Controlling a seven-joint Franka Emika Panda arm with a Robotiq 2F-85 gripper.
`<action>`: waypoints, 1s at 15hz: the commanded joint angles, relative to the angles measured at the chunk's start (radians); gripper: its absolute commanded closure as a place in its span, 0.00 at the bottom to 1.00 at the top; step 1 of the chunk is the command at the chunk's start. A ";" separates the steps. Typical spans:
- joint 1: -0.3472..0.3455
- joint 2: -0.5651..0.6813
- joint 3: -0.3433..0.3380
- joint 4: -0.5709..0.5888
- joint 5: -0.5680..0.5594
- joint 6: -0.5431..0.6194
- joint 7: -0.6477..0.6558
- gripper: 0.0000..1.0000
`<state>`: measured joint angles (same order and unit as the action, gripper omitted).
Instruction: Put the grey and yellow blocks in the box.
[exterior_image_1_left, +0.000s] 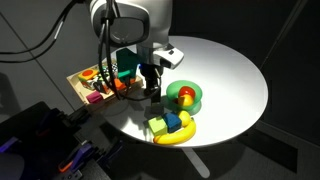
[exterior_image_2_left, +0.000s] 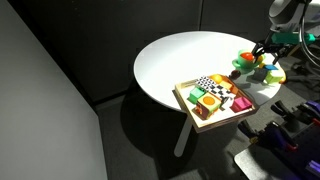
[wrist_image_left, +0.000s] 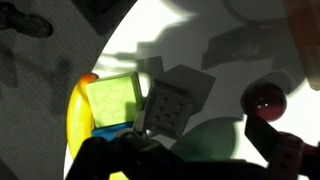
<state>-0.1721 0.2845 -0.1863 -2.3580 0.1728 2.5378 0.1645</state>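
Note:
In the wrist view a grey studded block (wrist_image_left: 170, 108) lies tilted on the white table, right beside my left finger. A yellow-green block (wrist_image_left: 112, 100) sits to its left, above a blue block (wrist_image_left: 108, 128) and beside a yellow banana (wrist_image_left: 77, 125). My gripper (wrist_image_left: 205, 142) is open and empty; the green bowl (wrist_image_left: 215, 135) shows between its fingers. In an exterior view the gripper (exterior_image_1_left: 150, 88) hangs low between the box (exterior_image_1_left: 92, 90) and the green bowl. The box (exterior_image_2_left: 215, 100) holds several coloured blocks.
A red ball (wrist_image_left: 268, 100) sits in the green bowl (exterior_image_1_left: 187, 97) right of the gripper. The banana (exterior_image_1_left: 178, 136) and blue block (exterior_image_1_left: 172, 121) lie near the table's front edge. The box overhangs the round table's rim (exterior_image_2_left: 150, 85).

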 joint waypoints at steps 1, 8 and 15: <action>0.015 0.022 0.002 -0.008 0.001 0.038 0.057 0.00; 0.028 0.033 -0.009 -0.032 -0.012 0.049 0.089 0.00; 0.024 0.047 -0.015 -0.051 -0.018 0.056 0.083 0.00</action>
<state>-0.1526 0.3329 -0.1927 -2.3967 0.1713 2.5706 0.2310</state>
